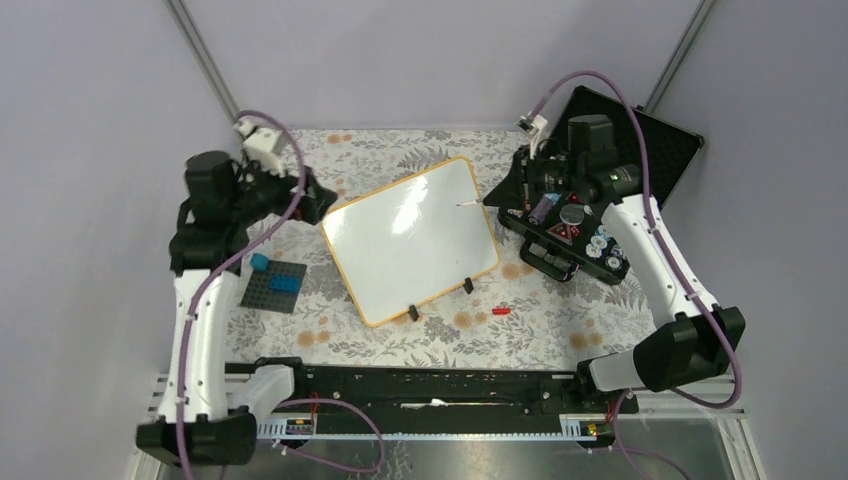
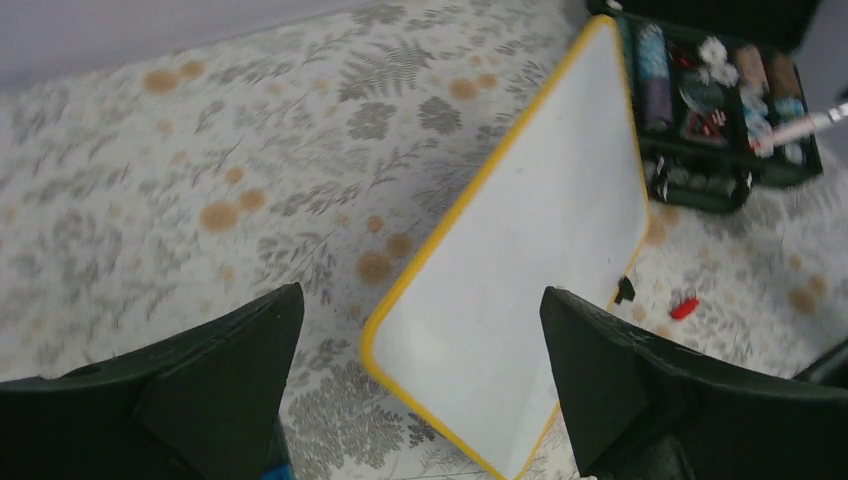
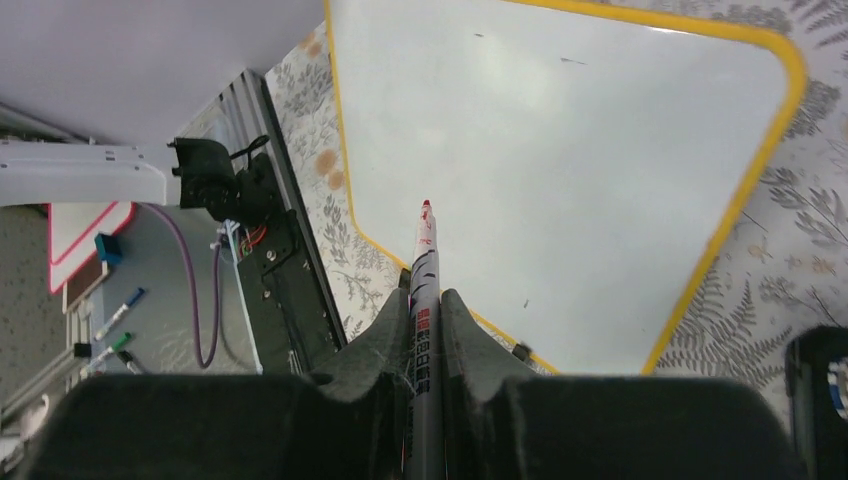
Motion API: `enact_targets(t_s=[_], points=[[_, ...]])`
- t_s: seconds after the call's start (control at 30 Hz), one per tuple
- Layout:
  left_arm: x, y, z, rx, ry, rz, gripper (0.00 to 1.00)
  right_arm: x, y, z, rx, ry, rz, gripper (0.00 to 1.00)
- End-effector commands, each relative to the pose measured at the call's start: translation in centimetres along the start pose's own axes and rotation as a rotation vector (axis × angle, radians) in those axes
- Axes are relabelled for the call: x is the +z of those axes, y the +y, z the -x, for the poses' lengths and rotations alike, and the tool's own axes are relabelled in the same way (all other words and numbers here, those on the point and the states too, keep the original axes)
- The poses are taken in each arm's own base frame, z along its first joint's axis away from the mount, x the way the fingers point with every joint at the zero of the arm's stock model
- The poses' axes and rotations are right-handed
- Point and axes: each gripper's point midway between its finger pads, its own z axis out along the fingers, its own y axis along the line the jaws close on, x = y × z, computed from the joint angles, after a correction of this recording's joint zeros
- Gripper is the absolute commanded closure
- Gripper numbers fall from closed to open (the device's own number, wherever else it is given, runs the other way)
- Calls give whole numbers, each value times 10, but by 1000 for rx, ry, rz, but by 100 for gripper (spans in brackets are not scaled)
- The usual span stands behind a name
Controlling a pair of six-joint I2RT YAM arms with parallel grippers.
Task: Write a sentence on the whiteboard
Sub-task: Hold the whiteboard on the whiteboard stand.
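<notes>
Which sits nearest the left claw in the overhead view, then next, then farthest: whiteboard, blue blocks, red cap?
1. Whiteboard, its corner just beside the left claw.
2. Blue blocks, back toward the arm's base.
3. Red cap, beyond the board's near-right corner.

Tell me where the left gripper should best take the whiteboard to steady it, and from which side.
Probably the left edge of the whiteboard, approached from the left by the open left gripper. The board is thin and lies flat, that edge faces this arm and is bare, while the black clip feet occupy the near edge.
</notes>
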Motion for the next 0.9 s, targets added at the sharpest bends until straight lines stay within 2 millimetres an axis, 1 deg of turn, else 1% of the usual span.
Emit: enact_targets(t_s=[0.0, 0.07, 0.1, 0.13, 0.2, 0.23, 0.33, 0.4, 0.5, 0.6, 0.77, 0.87], points=[[-30, 36, -5, -308, -112, 126, 1, 21, 24, 18, -158, 21, 27, 100], [-43, 52, -17, -357, -98, 167, 1, 36, 35, 23, -204, 36, 44, 100], [-46, 54, -25, -367, -75, 155, 1, 43, 42, 25, -233, 43, 54, 100], [-45, 53, -33, -377, -47, 125, 1, 51, 47, 26, -269, 51, 57, 100], [-40, 45, -48, -390, 4, 45, 1, 68, 57, 24, -336, 73, 54, 100], [-39, 43, -54, -374, 23, 24, 1, 78, 61, 20, -362, 90, 51, 100], [-34, 47, -74, -386, 84, 17, 1, 102, 69, 11, -421, 120, 40, 100], [-31, 50, -86, -408, 109, 24, 1, 113, 72, 3, -447, 143, 36, 100], [-28, 53, -92, -406, 108, 29, 1, 121, 75, 0, -451, 136, 33, 100], [-19, 49, -98, -369, 112, -35, 1, 128, 80, 0, -448, 138, 45, 100], [2, 41, -110, -348, 199, -89, 12, 139, 94, -5, -477, 155, 67, 100], [11, 38, -112, -335, 228, -105, 17, 146, 96, -8, -496, 166, 64, 100]])
